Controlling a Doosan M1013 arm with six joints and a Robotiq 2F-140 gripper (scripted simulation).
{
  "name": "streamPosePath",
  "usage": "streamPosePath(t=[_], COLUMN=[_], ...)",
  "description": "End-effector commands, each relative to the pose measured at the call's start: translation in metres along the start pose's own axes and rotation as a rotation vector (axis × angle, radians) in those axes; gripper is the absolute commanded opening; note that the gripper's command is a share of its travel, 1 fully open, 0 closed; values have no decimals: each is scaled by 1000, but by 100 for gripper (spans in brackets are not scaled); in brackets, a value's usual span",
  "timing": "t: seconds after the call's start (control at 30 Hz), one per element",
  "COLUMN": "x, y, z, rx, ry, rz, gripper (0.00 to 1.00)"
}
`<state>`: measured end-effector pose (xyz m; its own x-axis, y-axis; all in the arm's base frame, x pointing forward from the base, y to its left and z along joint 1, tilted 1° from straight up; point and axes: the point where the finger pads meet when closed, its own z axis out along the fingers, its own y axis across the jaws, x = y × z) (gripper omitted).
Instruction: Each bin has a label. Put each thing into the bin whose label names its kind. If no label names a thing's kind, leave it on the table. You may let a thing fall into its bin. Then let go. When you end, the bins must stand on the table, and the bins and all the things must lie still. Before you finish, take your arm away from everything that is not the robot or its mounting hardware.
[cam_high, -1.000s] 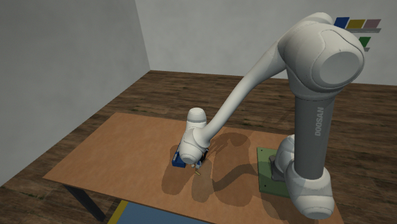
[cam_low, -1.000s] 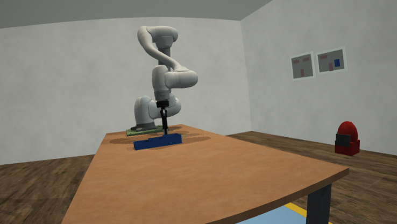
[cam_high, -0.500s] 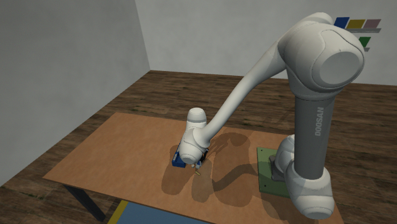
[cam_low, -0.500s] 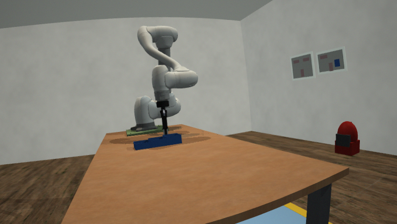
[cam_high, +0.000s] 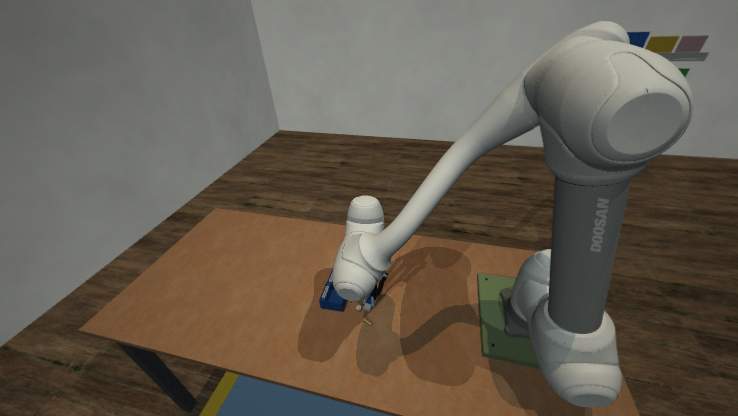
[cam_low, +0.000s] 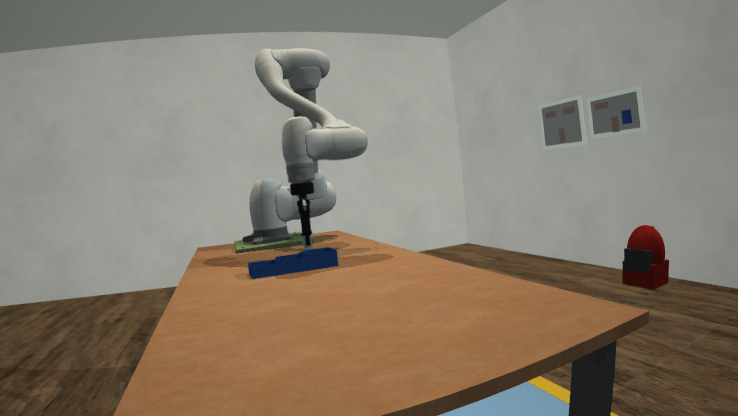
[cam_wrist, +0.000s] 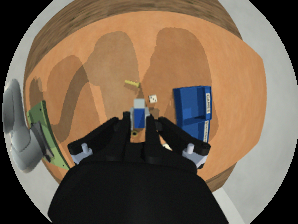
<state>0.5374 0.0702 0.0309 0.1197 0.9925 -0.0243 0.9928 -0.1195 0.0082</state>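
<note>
My gripper (cam_wrist: 139, 113) (cam_high: 373, 301) (cam_low: 307, 243) is low over the table (cam_high: 206, 289), shut on a small blue and white thing (cam_wrist: 140, 113) that stands between the fingertips. The blue bins (cam_wrist: 192, 111) (cam_high: 329, 299) (cam_low: 291, 262) stand side by side just to the right of the gripper in the wrist view, with a white label (cam_wrist: 208, 104) on their right-hand wall. A small yellow piece (cam_wrist: 132, 84) (cam_high: 367, 321) and a small white piece (cam_wrist: 153, 98) (cam_high: 358, 308) lie on the table just beyond the fingers. The label text is too small to read.
The arm's green base plate (cam_high: 490, 315) (cam_low: 263, 242) (cam_wrist: 47, 132) sits on the table well away from the bins. A red object (cam_low: 644, 257) stands on the floor by the far wall. The table edge (cam_low: 465, 382) is far from the bins.
</note>
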Motion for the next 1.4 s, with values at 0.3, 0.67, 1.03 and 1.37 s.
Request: streamPosePath(t=[0.3, 0.67, 1.03, 1.37], x=[0, 0, -5, -24], y=[0, 0, 11, 55], z=[-32, -46, -52, -52], rx=[0, 0, 0, 0], ry=[0, 0, 0, 0], rz=[0, 0, 0, 0], gripper=[11, 11, 11, 11])
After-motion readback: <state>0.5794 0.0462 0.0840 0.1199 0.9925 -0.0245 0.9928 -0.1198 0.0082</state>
